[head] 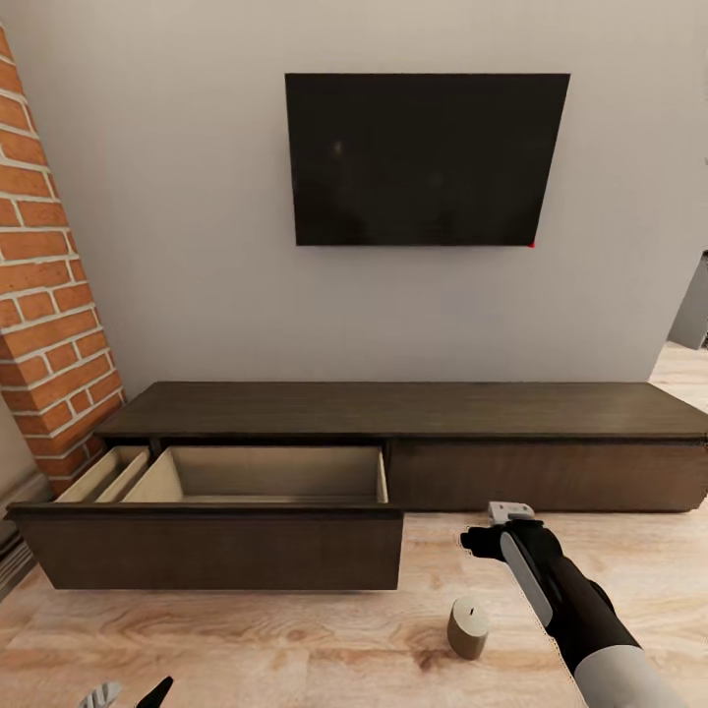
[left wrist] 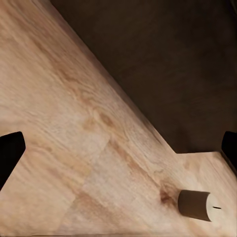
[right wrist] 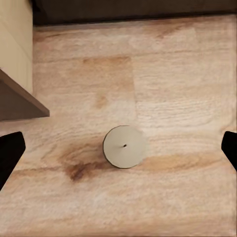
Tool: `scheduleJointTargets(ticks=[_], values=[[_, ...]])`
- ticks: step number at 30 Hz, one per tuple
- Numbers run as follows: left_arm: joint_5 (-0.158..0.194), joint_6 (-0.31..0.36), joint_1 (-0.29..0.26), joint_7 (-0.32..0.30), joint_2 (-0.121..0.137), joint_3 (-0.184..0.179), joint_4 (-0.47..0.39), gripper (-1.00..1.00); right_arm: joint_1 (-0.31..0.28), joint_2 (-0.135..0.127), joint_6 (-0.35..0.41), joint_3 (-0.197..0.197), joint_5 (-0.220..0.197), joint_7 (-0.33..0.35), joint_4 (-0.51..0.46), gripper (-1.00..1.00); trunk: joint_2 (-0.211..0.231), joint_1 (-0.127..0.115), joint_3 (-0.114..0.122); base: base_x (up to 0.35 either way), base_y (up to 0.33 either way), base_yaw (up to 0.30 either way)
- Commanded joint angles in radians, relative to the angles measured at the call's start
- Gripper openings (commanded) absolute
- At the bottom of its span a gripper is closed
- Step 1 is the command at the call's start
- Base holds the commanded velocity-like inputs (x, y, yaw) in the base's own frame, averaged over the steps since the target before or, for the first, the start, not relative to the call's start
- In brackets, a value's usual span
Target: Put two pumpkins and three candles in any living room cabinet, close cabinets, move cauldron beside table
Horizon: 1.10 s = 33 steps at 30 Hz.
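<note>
Now the job in hand looks like picking up the candle (head: 468, 627) from the wood floor (head: 295, 649) and putting it in the open drawer (head: 211, 546) of the cabinet (head: 413, 408).

The candle stands upright on the floor, by itself, near the drawer's front corner, at about 4 o'clock from it in the head view. The right gripper (head: 511, 512) is above the floor, at about 1 o'clock from the candle. In the right wrist view the candle's (right wrist: 124, 146) flat round top with its tiny wick sits close to the middle, between the two dark fingers (right wrist: 10, 153).

To do it well, I think the arm should go straight down so the candle stays in the middle. The fingers should go down low around its sides, not just the top, and then squeeze softly. A bump from one finger could tip it or roll it away. Then lift it high enough to clear the drawer front.

The right fingers are spread wide apart and hold nothing and touch nothing. The left fingers (left wrist: 11, 150) are wide apart too, with nothing between them. The left wrist view shows the candle (left wrist: 196, 205) farther off on the floor, beside the dark drawer front (left wrist: 163, 64).
</note>
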Motion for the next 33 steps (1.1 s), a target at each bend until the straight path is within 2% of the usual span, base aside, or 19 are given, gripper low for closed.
scheduleJointTargets(ticks=[1,3,5,6,7,9,11,12,13,16,19,33], values=[[0.009,0.007,0.0,0.002,0.0,0.003,-0.002,1.0,-0.005,-0.001,0.002,-0.001,-0.011,-0.015,0.017,1.0,0.0,0.0,-0.001,0.0,-0.21,0.003],[0.016,0.012,0.0,0.007,0.003,0.009,-0.002,1.0,-0.02,0.001,0.001,-0.008,-0.01,-0.024,0.081,1.0,0.0,0.0,-0.001,0.0,-0.138,0.002],[0.037,0.019,0.0,0.007,0.007,0.017,-0.008,1.0,-0.03,0.005,0.001,-0.01,-0.011,-0.025,0.123,1.0,0.0,0.0,-0.001,0.0,-0.077,0.001],[0.056,0.026,0.0,0.008,0.008,0.023,-0.011,1.0,-0.034,0.008,0.0,-0.011,-0.011,-0.025,0.139,1.0,0.0,0.0,-0.001,0.0,-0.055,0.001],[0.101,0.053,-0.003,0.01,0.01,0.03,-0.015,1.0,-0.039,0.013,0.0,-0.012,-0.012,-0.025,0.163,1.0,0.0,0.0,-0.001,0.0,-0.035,0.0],[0.141,0.107,-0.01,0.021,0.013,0.032,-0.037,1.0,-0.044,0.018,0.001,-0.012,-0.012,-0.024,0.184,1.0,0.0,0.0,-0.001,0.0,-0.023,0.0],[0.135,0.136,-0.016,0.049,0.014,0.033,-0.055,1.0,-0.046,0.019,0.001,-0.012,-0.013,-0.024,0.192,1.0,0.0,0.0,-0.001,0.0,-0.013,0.0],[0.102,0.17,-0.024,0.185,0.007,0.04,-0.078,1.0,-0.05,0.026,0.002,-0.008,-0.012,-0.025,0.209,1.0,0.0,0.0,-0.001,0.0,-0.002,0.0],[0.106,0.174,-0.022,0.2,0.004,0.045,-0.083,1.0,-0.057,0.03,0.002,-0.007,-0.012,-0.025,0.212,1.0,0.0,0.0,-0.001,0.0,-0.002,0.0],[0.146,0.176,-0.019,0.219,0.0,0.049,-0.084,1.0,-0.087,0.037,0.003,-0.006,-0.011,-0.025,0.221,1.0,-0.001,0.001,-0.009,0.0,0.0,0.0],[0.172,0.175,-0.022,0.236,-0.001,0.041,-0.071,1.0,-0.107,0.045,0.004,-0.006,-0.011,-0.027,0.231,1.0,-0.002,0.002,-0.02,0.0,0.0,0.0],[0.187,0.168,-0.026,0.247,0.0,0.03,-0.052,1.0,-0.143,0.056,-0.022,-0.001,-0.011,-0.024,0.241,1.0,-0.005,0.008,-0.074,0.0,0.0,0.0]])
